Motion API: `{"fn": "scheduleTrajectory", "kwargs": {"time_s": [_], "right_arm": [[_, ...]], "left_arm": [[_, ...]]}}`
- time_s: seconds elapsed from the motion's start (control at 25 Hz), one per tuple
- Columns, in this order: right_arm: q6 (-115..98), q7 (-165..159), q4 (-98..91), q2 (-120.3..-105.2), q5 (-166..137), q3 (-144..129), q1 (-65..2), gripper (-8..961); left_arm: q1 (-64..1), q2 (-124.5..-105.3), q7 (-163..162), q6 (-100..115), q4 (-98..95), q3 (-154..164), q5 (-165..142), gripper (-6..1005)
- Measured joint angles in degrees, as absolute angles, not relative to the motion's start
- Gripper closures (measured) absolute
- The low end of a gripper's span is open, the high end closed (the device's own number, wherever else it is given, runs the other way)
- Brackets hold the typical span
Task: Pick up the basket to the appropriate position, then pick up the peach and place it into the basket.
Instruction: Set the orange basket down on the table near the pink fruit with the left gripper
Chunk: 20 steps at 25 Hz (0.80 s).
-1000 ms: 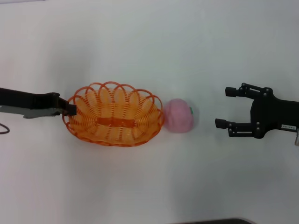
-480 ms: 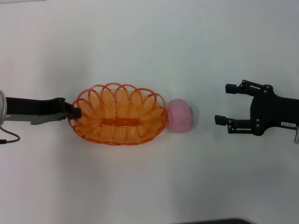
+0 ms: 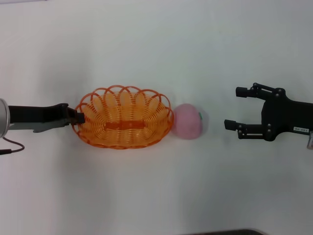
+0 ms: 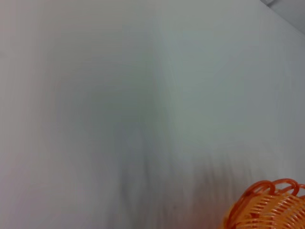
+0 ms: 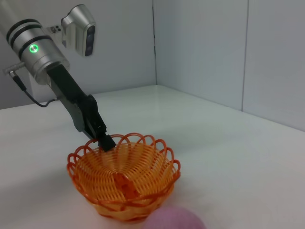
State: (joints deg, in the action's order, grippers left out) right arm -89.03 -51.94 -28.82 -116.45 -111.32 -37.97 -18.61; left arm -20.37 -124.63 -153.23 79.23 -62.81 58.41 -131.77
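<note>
The orange basket (image 3: 124, 89) sits at the table's middle left. My left gripper (image 3: 78, 117) is shut on its left rim. The right wrist view shows that gripper (image 5: 106, 142) clamped on the far rim of the basket (image 5: 143, 193). A corner of the basket (image 4: 267, 210) shows in the left wrist view. The pink peach (image 3: 188, 121) lies right beside the basket's right end, touching or nearly so, and also shows in the right wrist view (image 5: 176, 219). My right gripper (image 3: 232, 108) is open and empty, a short way to the right of the peach.
The white table (image 3: 156, 44) stretches all round the basket and peach. Grey walls (image 5: 200, 47) stand behind it in the right wrist view. A dark edge (image 3: 225, 232) shows at the table's near side.
My left gripper has carried the basket a little to the right and away from me, closer to the peach. The right gripper has hardly moved.
</note>
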Motion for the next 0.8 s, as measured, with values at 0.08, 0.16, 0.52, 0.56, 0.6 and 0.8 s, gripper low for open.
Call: {"fn": "scheduleTrajectory", "kwargs": {"time_s": [0.08,0.16,0.52,0.56,0.6,0.8], "right_arm": [[-89.03,-51.94,-28.82,-116.45,-111.32,-37.97,-18.67,24],[-89.02,-51.94,-28.83,-116.45,-111.3,-37.97,-18.69,23],[-88.95,-51.94,-28.83,-116.45,-111.21,-37.91,-18.74,23],[-88.95,-51.94,-28.83,-116.45,-111.19,-37.9,-18.75,23],[-88.95,-51.94,-28.83,-116.45,-111.18,-37.89,-18.77,23],[-88.87,-51.94,-28.83,-116.45,-111.18,-37.61,-18.81,23]], "left_arm": [[-20.13,-124.63,-153.45,78.73,-62.85,58.55,-131.73,946],[-19.84,-124.63,-153.52,78.24,-62.86,58.98,-131.55,946],[-18.84,-124.63,-153.62,76.6,-63.14,60.15,-129.55,949],[-18.83,-124.63,-153.62,76.56,-63.15,60.18,-129.54,949],[-18.83,-124.63,-153.63,76.53,-63.16,60.19,-129.52,949],[-18.81,-124.63,-153.63,76.14,-62.94,60.21,-129.42,949]]}}
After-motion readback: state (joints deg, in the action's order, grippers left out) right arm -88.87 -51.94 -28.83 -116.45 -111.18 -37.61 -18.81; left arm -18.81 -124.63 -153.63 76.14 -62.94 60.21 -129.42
